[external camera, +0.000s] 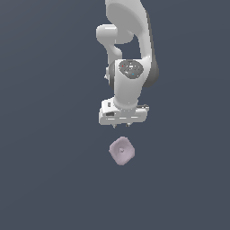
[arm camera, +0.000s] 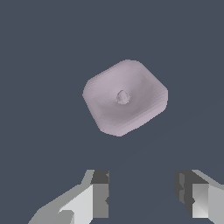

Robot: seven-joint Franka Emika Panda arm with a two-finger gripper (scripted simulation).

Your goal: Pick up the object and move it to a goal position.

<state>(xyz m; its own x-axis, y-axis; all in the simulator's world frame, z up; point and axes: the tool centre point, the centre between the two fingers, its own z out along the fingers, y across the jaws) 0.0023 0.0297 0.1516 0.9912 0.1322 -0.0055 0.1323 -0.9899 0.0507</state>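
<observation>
Pretty clearly the approach step, nothing grabbed yet. Pincer (external camera: 125, 124) hanging above the surface (external camera: 45, 179), jaws spread wide with only bare surface between them in the wrist view, so open and empty. Fingers (arm camera: 99, 199) showing at the edge of that view, both well clear of the dish.

Dish (external camera: 121, 150) lying flat on the surface, hollow face up with the little nub in the middle, turned so its corners sit diamond-wise. Not under the pincer yet: slightly ahead of the fingertips and below them, nearly centred on the gap but not between the jaws. No contact anywhere.

Can't spot any goal marker in either view, so no clue where it ends up.

Next move, best guess: shift forward a touch until the gap sits right over the dish, maybe twist the wrist so the pads meet two flat sides rather than corners, then drop straight down and close. Looks clearly wider than the gap, so no slack for a sloppy line-up. Rounded rim and sloped walls could let it squirt out or tip if clamped off-centre.
</observation>
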